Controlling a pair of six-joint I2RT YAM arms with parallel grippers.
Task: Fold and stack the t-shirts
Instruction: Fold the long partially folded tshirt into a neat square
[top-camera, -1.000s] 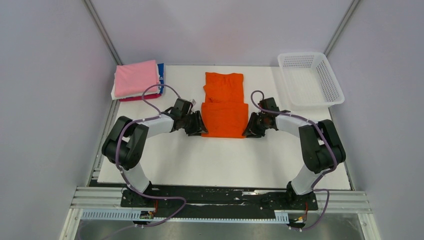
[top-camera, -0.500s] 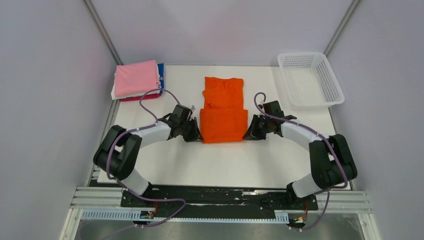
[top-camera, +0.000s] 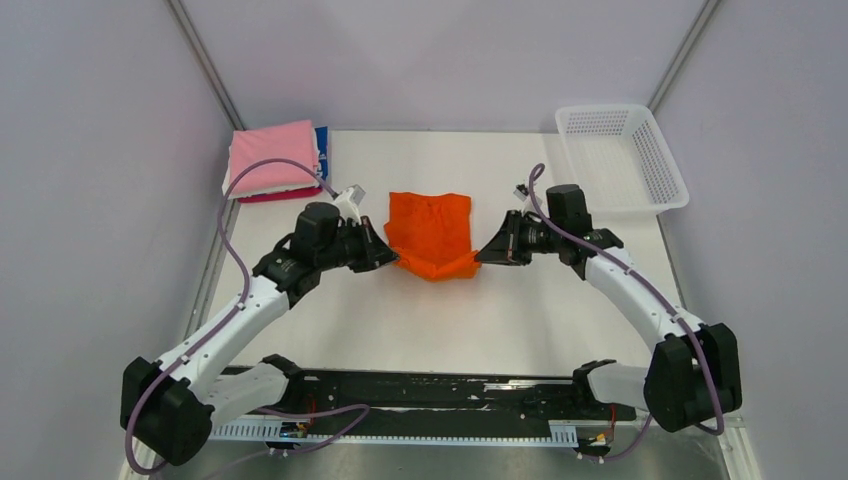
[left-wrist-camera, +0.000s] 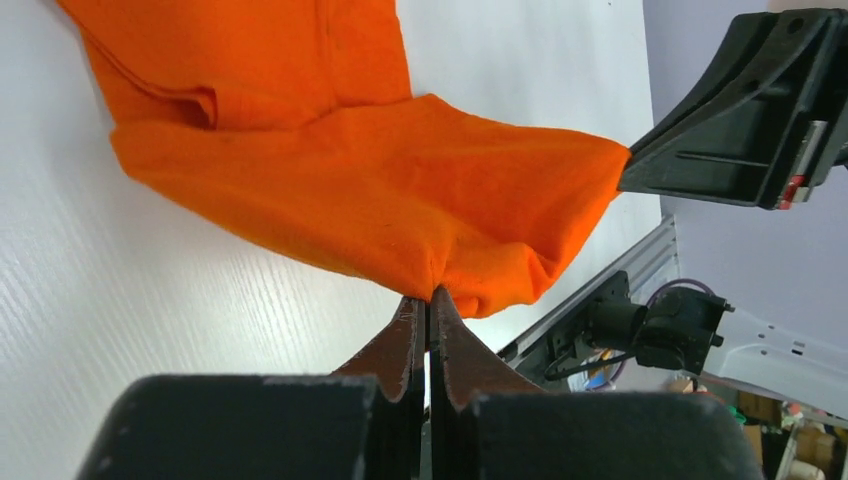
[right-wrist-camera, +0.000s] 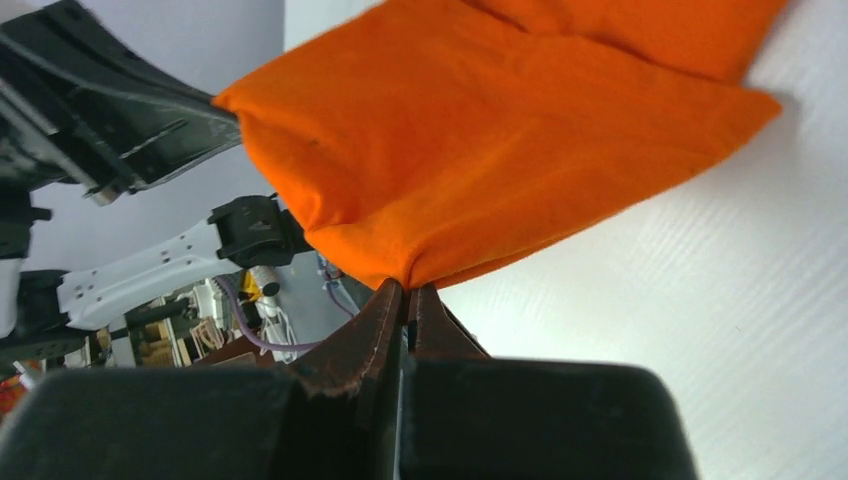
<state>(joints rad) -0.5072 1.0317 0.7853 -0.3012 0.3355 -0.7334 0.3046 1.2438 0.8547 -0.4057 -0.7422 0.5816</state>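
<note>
The orange t-shirt (top-camera: 432, 232) is soft, matte knit cloth, folded over on itself into a rough square. It sits well to the left of the white mesh basket (top-camera: 668, 170) and a little nearer to my bases. Its far part lies flat on the white table (top-camera: 450, 330). Its near folded edge is raised off the board and sags in a shallow curve between my two pincers.

My left pincer (left-wrist-camera: 428, 296) is closed tight, fingers almost meeting, with the left near corner bunched into small creases at the tips. My right pincer (right-wrist-camera: 405, 290) is closed the same way on the right near corner, the one closer to the basket. The layers pucker there where the fingers bite.

The stack of folded t-shirts (top-camera: 272, 158) lies much farther left of the basket, along the same far side. It has pink on top, with blue, white and red edges showing beneath.
</note>
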